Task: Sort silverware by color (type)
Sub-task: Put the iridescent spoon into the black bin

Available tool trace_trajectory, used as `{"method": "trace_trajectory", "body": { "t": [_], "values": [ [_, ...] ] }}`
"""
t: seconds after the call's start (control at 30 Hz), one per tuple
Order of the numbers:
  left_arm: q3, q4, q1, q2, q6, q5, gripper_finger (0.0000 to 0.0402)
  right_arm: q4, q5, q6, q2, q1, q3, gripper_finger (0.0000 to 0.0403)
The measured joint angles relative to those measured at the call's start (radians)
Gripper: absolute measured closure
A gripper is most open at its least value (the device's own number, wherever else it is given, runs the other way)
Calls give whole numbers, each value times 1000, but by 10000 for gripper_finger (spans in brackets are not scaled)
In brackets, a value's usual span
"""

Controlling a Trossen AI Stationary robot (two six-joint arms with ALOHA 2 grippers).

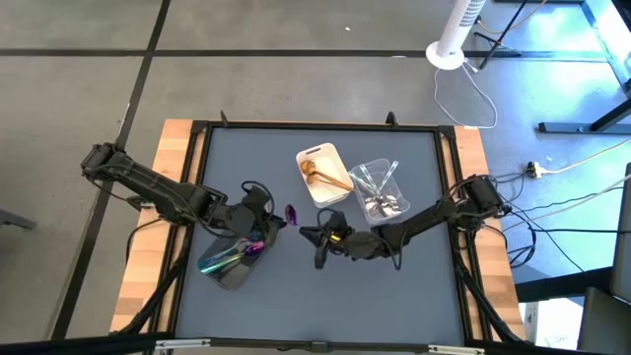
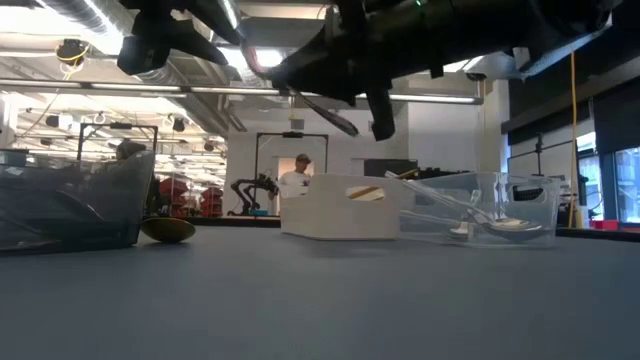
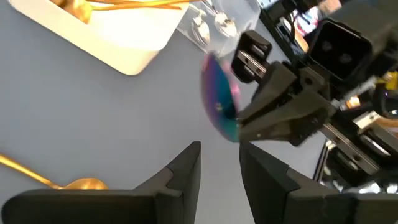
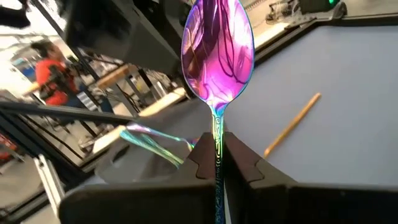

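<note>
My right gripper (image 4: 217,163) is shut on an iridescent purple spoon (image 4: 217,53) and holds it above the table's middle (image 1: 292,212). My left gripper (image 3: 221,171) stands open just left of that spoon (image 3: 221,102), with nothing between its fingers (image 1: 266,223). A dark grey tray (image 1: 229,262) at the near left holds iridescent silverware. The white tray (image 1: 323,173) holds gold pieces, and the clear tray (image 1: 378,189) holds silver ones. A gold spoon (image 3: 79,184) lies flat on the table next to the dark tray (image 2: 168,230). My right gripper pinches the spoon's handle (image 4: 217,148) between its two fingers. The handle runs along the fingers, and the bowl (image 3: 219,93) sticks out past the fingertips. The fingers come nearly level from the table's right side. The spoon is lifted clear of the table.
The table's wooden side rails (image 1: 148,247) and black frame border the grey mat. The near right part of the mat (image 1: 325,306) is bare. People and other machines show in the room beyond the far edge (image 2: 297,178).
</note>
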Motion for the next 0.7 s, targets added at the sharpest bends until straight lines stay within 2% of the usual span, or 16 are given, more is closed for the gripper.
{"method": "trace_trajectory", "body": {
  "t": [0.3, 0.7],
  "values": [
    [0, 13, 0, 17, -61, -59, 297, 39, 1, 1, -1, -8, 0, 403],
    [-1, 182, 4, 167, -82, -78, 297, 45, 43, 1, -1, -6, 0, 403]
  ]
}}
